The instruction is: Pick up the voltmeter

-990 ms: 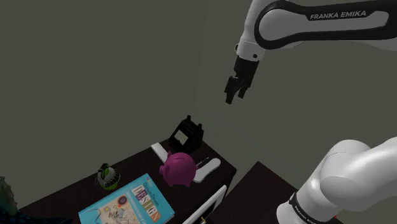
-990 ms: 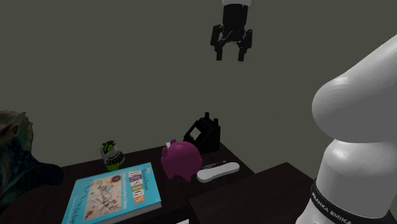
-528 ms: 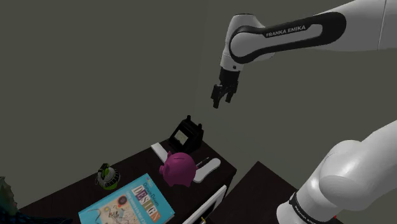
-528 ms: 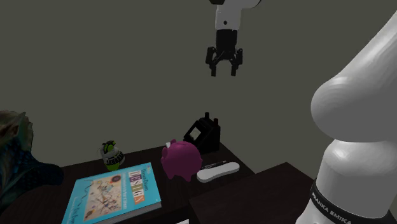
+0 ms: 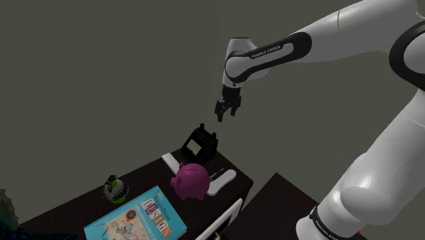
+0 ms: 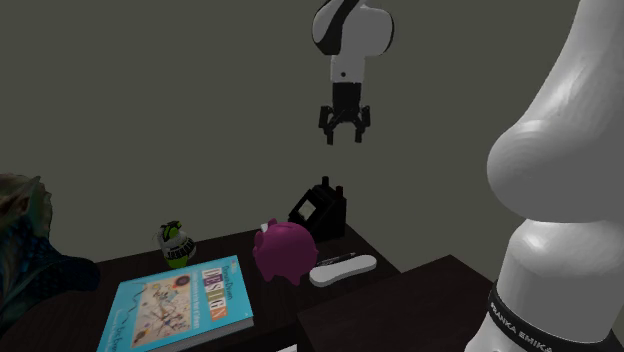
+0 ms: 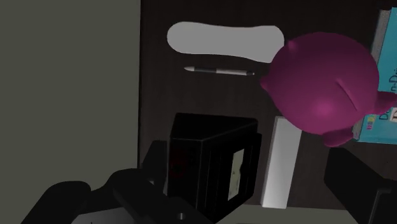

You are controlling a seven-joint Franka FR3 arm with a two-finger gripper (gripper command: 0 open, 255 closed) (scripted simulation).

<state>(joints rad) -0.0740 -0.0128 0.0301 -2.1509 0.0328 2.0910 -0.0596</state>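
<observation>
The voltmeter you want is the black box standing at the far edge of the dark table, close to the grey wall and just behind the pink piggy bank. Your gripper hangs in the air well above it, pointing down, with its fingers spread apart and nothing between them. From the wrist you see a white slab lying right beside the voltmeter, between it and the pig. Beyond them lie a white tray and a pen. A blue book lies nearer the front.
</observation>
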